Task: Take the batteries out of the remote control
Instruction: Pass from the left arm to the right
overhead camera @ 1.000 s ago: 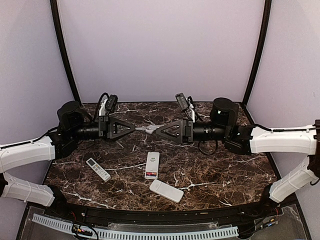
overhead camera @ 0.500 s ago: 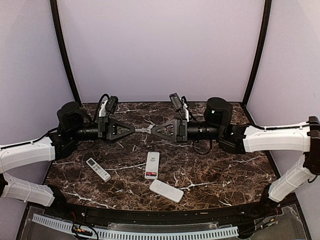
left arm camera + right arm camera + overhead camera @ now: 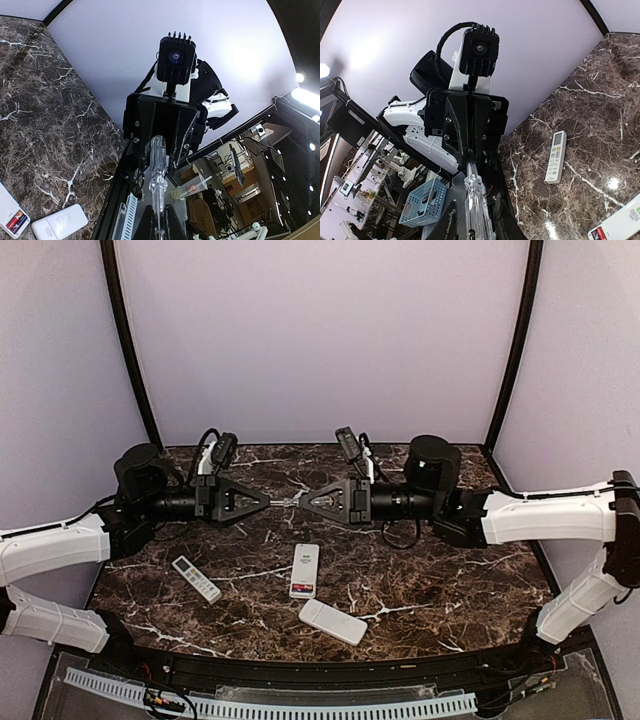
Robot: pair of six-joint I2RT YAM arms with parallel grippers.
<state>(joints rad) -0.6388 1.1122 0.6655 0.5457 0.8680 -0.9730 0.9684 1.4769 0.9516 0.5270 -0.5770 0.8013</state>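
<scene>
A white remote control lies face down mid-table, its compartment open on orange-red batteries; they also show in the left wrist view as batteries. Both arms hang level above the table's back, tip to tip. Between them is a clear screwdriver. My left gripper is shut on its thin end. My right gripper is closing round the clear handle, which sits between its fingers.
A small remote lies face up at the left, seen too as a remote in the right wrist view. A white remote lies face down near the front edge. A curved black rail bounds the table's front.
The right arm has slid left toward the left gripper and its jaws have narrowed round the screwdriver's handle. The left arm has stayed still.
</scene>
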